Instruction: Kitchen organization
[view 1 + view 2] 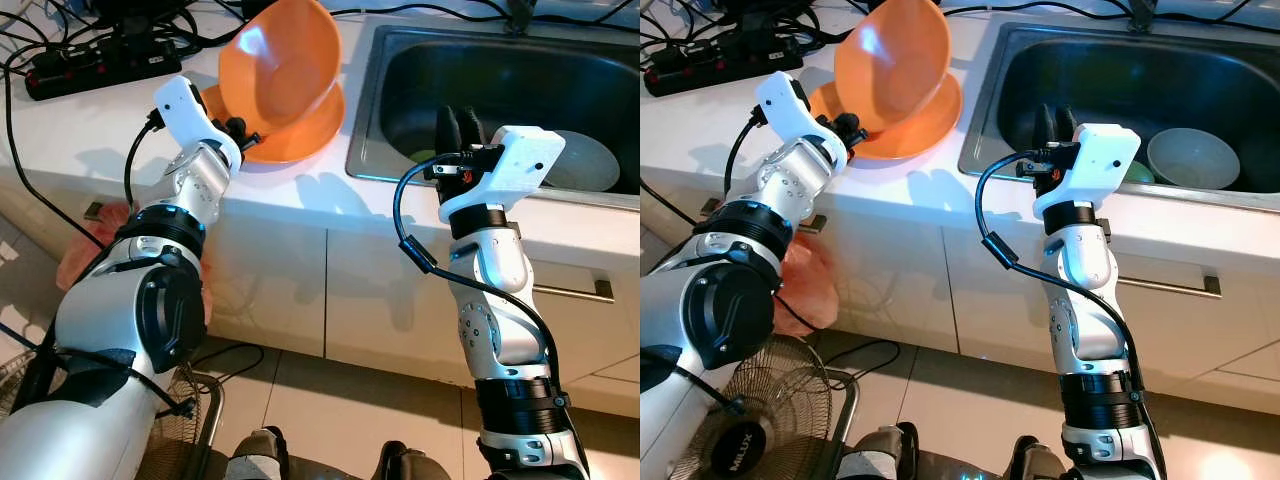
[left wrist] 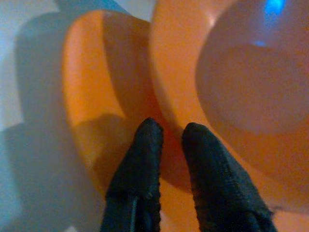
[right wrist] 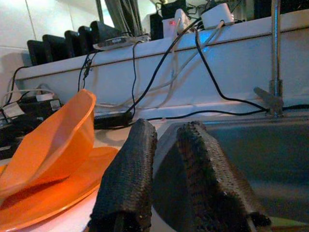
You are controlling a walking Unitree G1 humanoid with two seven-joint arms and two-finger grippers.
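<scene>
1. Overhead, an orange bowl [image 1: 283, 68] was seen tilted steeply on an orange plate [image 1: 320, 125], on the white counter [image 1: 90, 130] beside the sink [image 1: 1010, 90].
2. The left gripper [image 1: 237, 134] was observed at the bowl's lower rim; from its wrist camera, the fingers [image 2: 140, 164] were shown slightly parted beside that rim, holding nothing.
3. The right gripper [image 1: 458, 128] was held at the sink's front edge, its fingers [image 3: 130, 174] slightly parted and holding nothing.
4. A pale bowl [image 1: 1193, 158] was recorded in the basin, and a faucet [image 3: 274, 58] in the right wrist view.
</scene>
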